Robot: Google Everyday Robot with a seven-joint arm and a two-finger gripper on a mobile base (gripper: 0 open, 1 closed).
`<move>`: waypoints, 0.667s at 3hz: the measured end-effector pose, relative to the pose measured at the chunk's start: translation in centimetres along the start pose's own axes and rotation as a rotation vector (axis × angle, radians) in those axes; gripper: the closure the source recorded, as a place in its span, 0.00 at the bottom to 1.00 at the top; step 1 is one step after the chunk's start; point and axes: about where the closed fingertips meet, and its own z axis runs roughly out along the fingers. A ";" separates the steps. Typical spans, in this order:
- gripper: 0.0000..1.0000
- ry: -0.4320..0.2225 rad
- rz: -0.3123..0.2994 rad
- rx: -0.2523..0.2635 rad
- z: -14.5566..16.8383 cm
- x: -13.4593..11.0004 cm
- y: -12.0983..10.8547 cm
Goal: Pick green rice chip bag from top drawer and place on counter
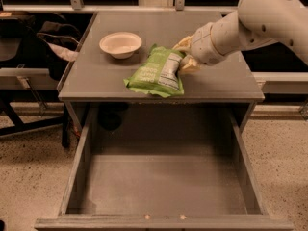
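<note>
The green rice chip bag [158, 73] is held tilted just over the counter [96, 76] near its front edge, label panel facing up. My gripper [183, 56] is at the bag's upper right corner, fingers closed on that edge. The arm reaches in from the upper right. The top drawer [163, 186] stands pulled fully out below the counter, and its inside is bare.
A white bowl [121, 44] sits on the counter's back left. A dark chair and a bag [29, 57] stand left of the cabinet. Speckled floor lies on both sides of the drawer. A window ledge runs behind the counter.
</note>
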 end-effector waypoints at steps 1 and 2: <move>1.00 0.034 0.034 0.015 1.6 1.6 -0.3; 1.00 0.061 0.054 0.031 2.7 2.5 -1.1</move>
